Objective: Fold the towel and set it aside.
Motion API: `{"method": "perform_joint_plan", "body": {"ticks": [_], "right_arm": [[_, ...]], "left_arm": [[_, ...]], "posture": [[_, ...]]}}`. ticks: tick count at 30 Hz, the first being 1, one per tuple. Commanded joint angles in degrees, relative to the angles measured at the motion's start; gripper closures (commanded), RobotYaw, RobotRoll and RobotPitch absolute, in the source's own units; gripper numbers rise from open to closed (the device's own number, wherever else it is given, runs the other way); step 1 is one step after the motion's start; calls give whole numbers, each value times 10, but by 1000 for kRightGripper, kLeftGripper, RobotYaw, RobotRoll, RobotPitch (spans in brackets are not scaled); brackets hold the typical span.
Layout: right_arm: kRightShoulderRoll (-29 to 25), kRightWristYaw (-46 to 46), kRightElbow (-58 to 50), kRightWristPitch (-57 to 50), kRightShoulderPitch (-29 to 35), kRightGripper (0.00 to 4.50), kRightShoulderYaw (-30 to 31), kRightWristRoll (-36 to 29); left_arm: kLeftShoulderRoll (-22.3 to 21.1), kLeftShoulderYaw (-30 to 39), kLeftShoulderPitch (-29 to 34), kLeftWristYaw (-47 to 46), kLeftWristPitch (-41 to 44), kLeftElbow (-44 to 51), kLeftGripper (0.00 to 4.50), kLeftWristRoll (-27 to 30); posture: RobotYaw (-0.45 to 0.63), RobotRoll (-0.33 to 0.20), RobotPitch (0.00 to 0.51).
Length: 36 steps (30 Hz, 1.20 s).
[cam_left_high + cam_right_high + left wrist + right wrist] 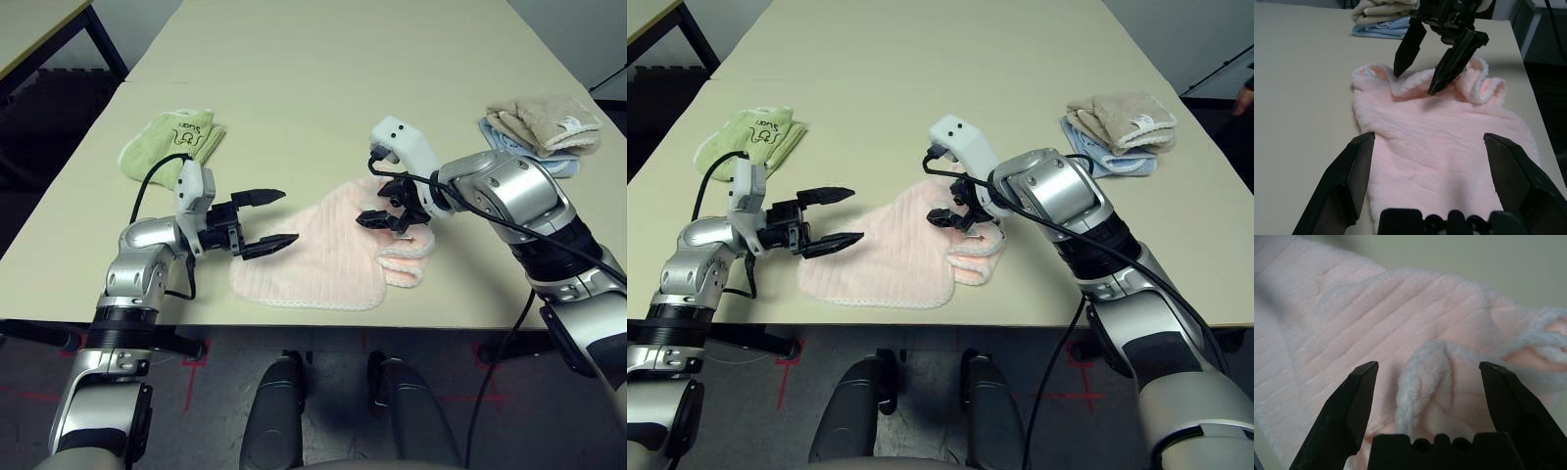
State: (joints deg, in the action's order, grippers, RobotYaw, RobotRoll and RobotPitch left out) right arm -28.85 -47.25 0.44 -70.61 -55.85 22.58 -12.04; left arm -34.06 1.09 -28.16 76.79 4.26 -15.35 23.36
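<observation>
Pink towel (318, 257) rumpled on table (323, 88), left gripper (269, 219) jaws spread beside it, right gripper (384, 211) jaws spread above raised fold

I am counting four towels lying on the desk (323, 88): one pink towel (313, 259) between my two tools, one green towel (171, 142) beyond the left tool (269, 217), and one beige towel (544, 122) lying atop one blue towel (563, 164) beyond the right tool (384, 206).

The 2 head views are looking forward and down over the table (323, 88) from well above, sharing nearly the same scene. The left wrist camera is facing level across the towel (1440, 147) toward the right gripper (1422, 81). The right wrist camera is hanging very close over the towel's folded trim.
</observation>
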Motion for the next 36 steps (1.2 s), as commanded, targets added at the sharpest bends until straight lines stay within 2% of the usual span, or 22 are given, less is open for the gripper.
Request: {"method": "perform_joint_plan", "body": {"ticks": [1,11,13,16,25,30,36], "right_arm": [[-4,-3,9,7,-6,18,17,-1],[2,-1,35,37,-6,18,37,10],[4,0,42,43,-7,294,39,13],[6,-1,50,52,-7,1080,43,17],[15,3,65,63,-28,4482,20,20],[-1,-23,111,83,-74,4482,-20,6],[-63,-125,206,227,-92,4482,-39,12]], "left_arm": [[-8,-11,9,3,1,3,0,-12],[-6,-9,11,-4,1,5,0,-14],[-5,-9,12,-6,1,7,0,-14],[-4,-9,13,-8,2,10,0,-13],[1,-10,20,-17,5,17,0,-9],[3,-11,22,-20,8,21,0,-9],[4,-13,21,-21,9,18,0,-10]], "posture": [[38,0,161],[45,0,162],[50,0,161],[50,0,161],[53,0,161],[52,0,158],[40,0,153]]}}
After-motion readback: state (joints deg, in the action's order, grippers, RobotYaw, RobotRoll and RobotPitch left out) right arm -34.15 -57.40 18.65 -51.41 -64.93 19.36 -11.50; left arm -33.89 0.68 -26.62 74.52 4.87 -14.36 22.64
